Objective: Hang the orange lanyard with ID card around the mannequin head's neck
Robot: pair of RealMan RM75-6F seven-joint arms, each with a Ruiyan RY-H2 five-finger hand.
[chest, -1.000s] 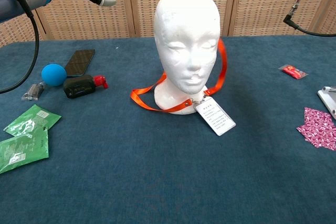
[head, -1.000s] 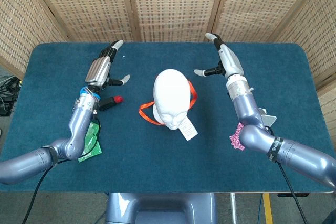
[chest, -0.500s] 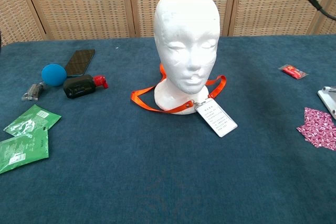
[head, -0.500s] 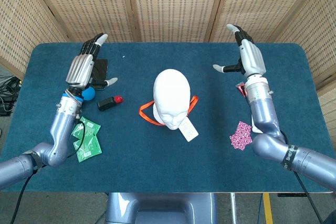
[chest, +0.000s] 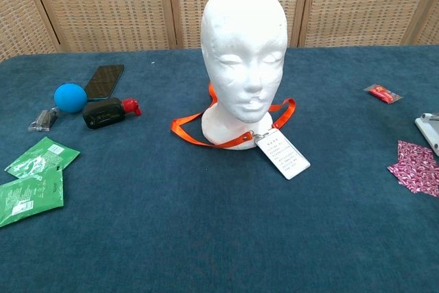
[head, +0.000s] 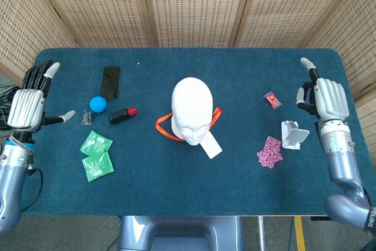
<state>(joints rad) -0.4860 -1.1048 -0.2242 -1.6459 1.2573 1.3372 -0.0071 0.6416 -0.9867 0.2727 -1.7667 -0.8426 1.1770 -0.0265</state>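
Blue table, robot hands spread wide apart

The ID card carries print too small to read.

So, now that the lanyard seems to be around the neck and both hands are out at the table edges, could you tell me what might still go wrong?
1. The orange lanyard lies loose on the table around the mannequin head; a nudge to the head could shift the loop.
2. The ID card rests flat in front of the base, so anything passing low might drag it.
3. If the right hand comes back in, the white stand and pink packet lie nearby and could be knocked.
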